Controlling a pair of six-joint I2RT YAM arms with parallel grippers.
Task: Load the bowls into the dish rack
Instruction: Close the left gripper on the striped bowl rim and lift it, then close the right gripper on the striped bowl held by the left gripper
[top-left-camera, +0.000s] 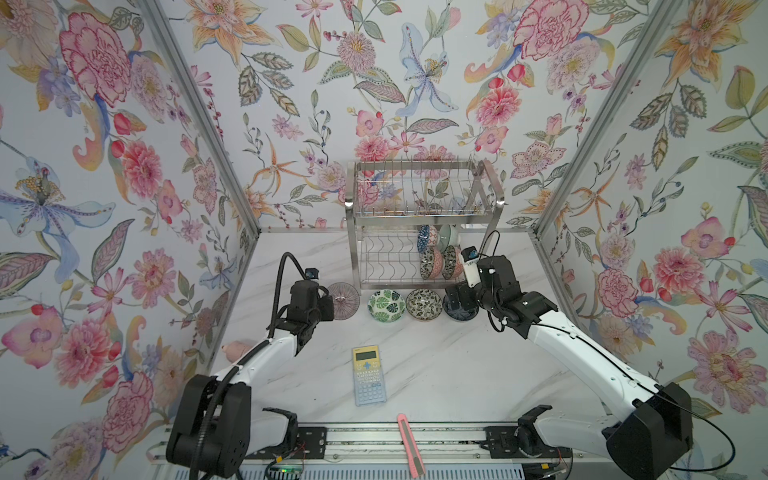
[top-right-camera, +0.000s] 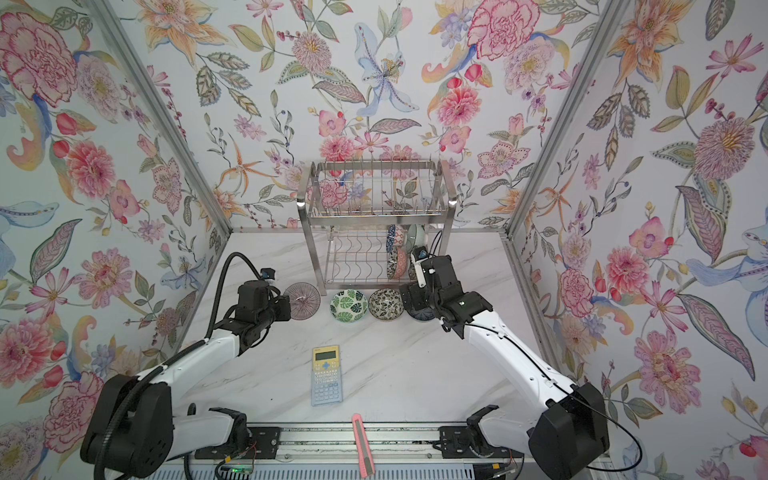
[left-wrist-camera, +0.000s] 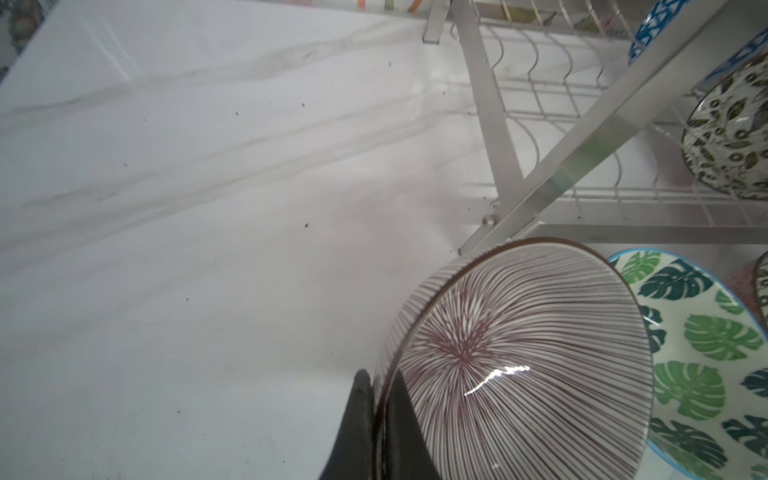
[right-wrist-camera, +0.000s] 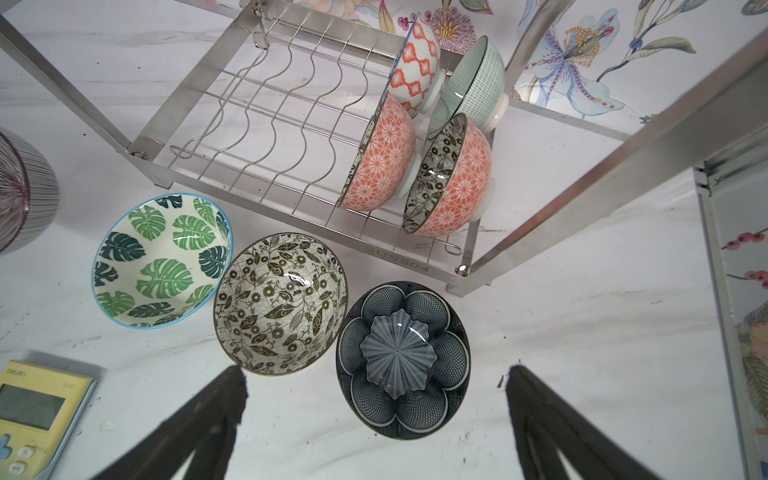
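left claw (left-wrist-camera: 376, 386): pinched narrow on the rim of the maroon-striped bowl (left-wrist-camera: 519, 365), one finger inside the wall, one outside. the bowl is tipped up on its side from my grip, its inside showing in both top views; whether its low edge touches the marble table (top-left-camera: 436, 365) i cannot tell. just past the striped bowl, on its far side from my claw, lies the green leaf bowl (right-wrist-camera: 162, 257), mouth up on the table. right claw (right-wrist-camera: 376, 374): fingers spread wide, holding nothing, hovering over the table. the dark blue bowl (right-wrist-camera: 401, 361) sits mouth up under the gap between my fingers and a little ahead of the tips, no contact seen. the black-white floral bowl (right-wrist-camera: 280, 303) is just ahead of one fingertip, touching or nearly touching the dark blue bowl and the leaf bowl. ahead of both claws, beyond this row of bowls, stands the dish rack (top-left-camera: 419, 216). its lower tier holds four bowls on edge at the end nearer my right claw: two orange flower-print bowls (right-wrist-camera: 382, 158) in front, an orange lattice bowl (right-wrist-camera: 415, 70) and a pale green bowl (right-wrist-camera: 473, 83) behind them. the upper tier shows only pegs. behind my claws, between the two arms, lie a yellow-and-blue calculator (top-left-camera: 368, 376) and, further back, a pink box cutter (top-left-camera: 409, 444).
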